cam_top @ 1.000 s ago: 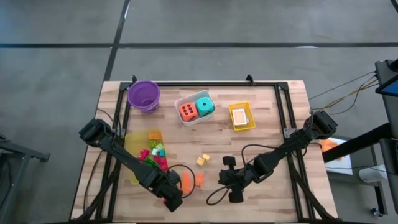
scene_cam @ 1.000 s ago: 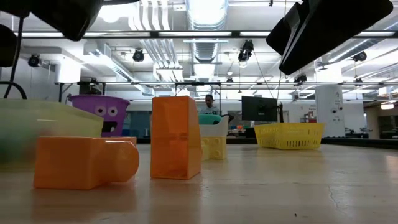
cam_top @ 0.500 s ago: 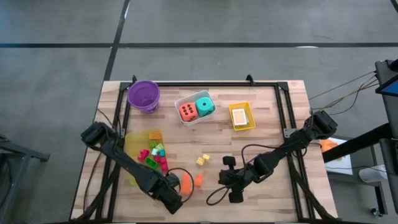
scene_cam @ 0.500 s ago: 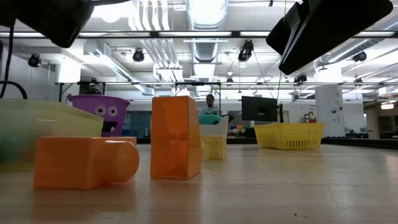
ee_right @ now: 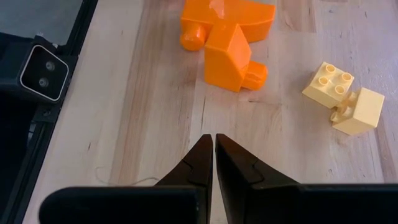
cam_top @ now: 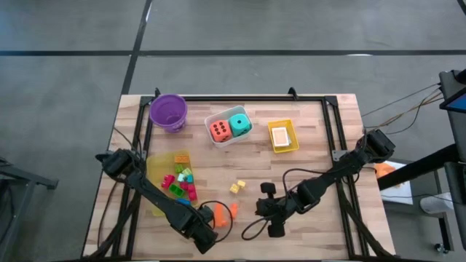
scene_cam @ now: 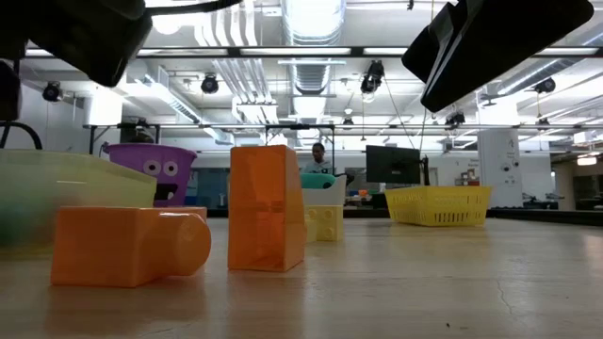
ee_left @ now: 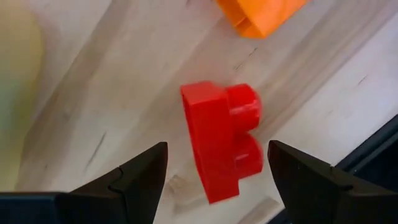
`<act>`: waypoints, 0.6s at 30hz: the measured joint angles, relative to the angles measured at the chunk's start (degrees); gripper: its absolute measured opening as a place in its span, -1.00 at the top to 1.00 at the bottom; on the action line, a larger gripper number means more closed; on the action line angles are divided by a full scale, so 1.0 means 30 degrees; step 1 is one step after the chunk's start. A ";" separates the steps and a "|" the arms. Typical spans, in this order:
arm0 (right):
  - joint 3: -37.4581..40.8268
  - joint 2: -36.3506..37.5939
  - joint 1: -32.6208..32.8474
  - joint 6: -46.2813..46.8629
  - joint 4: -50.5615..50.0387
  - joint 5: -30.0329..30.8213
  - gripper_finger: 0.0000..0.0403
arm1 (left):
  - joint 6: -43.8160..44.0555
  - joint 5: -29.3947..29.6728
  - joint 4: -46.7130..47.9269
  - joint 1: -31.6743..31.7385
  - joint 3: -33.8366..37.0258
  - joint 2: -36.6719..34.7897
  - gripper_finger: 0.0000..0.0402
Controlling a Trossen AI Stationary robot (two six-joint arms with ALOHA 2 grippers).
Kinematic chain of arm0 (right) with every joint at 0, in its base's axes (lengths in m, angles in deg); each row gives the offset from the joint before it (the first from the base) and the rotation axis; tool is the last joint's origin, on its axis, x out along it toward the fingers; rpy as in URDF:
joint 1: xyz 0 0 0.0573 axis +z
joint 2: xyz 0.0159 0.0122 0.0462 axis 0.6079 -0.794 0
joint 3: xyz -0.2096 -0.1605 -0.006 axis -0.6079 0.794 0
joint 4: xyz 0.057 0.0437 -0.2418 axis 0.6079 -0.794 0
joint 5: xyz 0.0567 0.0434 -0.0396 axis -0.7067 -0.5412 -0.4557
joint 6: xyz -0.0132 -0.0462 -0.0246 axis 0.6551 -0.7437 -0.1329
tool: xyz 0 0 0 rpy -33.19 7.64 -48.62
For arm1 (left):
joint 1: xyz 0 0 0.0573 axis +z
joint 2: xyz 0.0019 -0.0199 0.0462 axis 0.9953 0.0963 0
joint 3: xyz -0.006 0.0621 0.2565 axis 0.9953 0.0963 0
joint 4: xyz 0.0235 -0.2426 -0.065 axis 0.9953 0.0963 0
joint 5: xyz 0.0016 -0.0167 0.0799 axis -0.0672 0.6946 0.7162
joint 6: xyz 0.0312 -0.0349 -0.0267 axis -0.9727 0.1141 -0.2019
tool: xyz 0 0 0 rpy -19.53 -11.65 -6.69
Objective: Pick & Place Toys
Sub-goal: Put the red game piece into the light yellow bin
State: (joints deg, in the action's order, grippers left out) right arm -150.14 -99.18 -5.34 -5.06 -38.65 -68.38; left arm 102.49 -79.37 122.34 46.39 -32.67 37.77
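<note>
Red hard-plastic stud block lying on wooden counter — light, stiff, slick; left hand hovering apart, flat sides looking grippable; right hand waiting together.

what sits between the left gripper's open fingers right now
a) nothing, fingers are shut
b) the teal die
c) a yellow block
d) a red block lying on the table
d: the left wrist view shows the left gripper open, its fingers on either side of a red block that lies on the wooden table, not lifted.
</note>
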 joint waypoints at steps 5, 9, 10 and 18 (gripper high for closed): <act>0.0000 0.0000 0.0000 -0.0023 0.0000 -0.0005 0.91 | -0.0850 0.0143 -0.0377 0.0007 0.0007 0.0269 -0.38; 0.0000 0.0000 0.0000 -0.0056 0.0003 -0.0005 0.91 | -0.0851 0.1010 -0.0376 0.0007 0.0142 0.0308 -0.38; 0.0000 0.0000 0.0000 -0.0070 0.0000 -0.0005 0.91 | -0.0796 0.1181 -0.0376 0.0007 0.0215 0.0308 -0.38; 0.0000 0.0000 0.0000 -0.0122 0.0015 -0.0011 0.91 | -0.0807 0.1106 -0.1406 0.0051 0.1357 0.0308 -0.38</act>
State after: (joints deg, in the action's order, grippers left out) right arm -150.14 -99.18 -5.34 -5.43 -38.61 -68.41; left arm 100.07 -76.06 118.12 46.54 -28.60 38.69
